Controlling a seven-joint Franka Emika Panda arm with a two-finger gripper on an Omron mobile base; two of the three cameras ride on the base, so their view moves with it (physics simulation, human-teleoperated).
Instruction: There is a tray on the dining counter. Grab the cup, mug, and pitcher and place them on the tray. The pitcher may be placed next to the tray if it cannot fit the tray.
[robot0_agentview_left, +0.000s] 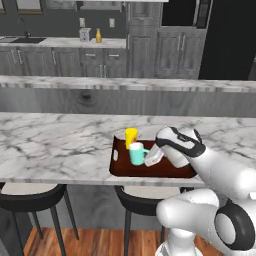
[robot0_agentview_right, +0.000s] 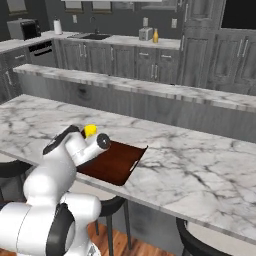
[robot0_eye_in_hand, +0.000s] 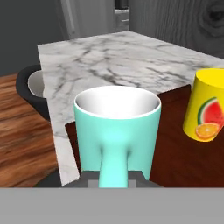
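On the dining counter (robot0_agentview_left: 50, 145) lies the dark reddish-brown tray (robot0_agentview_left: 150, 175), also in the hand view (robot0_eye_in_hand: 175, 144). The yellow cup (robot0_agentview_left: 131, 136) with a fruit picture (robot0_eye_in_hand: 208, 107) stands upright at the tray's far left corner. The teal mug (robot0_agentview_left: 137, 154) is upright over the tray's left part, close in front of the cup. My gripper (robot0_agentview_left: 150, 157) is shut on the mug's handle (robot0_eye_in_hand: 114, 164), reaching in from the right. I cannot tell if the mug's base touches the tray. The mustard pitcher (robot0_agentview_left: 98, 36) stands far off on the back kitchen worktop (robot0_agentview_right: 155, 36).
A raised marble ledge (robot0_agentview_left: 125, 82) runs behind the dining counter. Dark stools (robot0_agentview_left: 30, 197) stand under its near edge, one seen below the counter's end (robot0_eye_in_hand: 30, 85). A grey toaster (robot0_agentview_left: 85, 34) sits beside the pitcher. The tray's right half (robot0_agentview_right: 120, 165) is bare.
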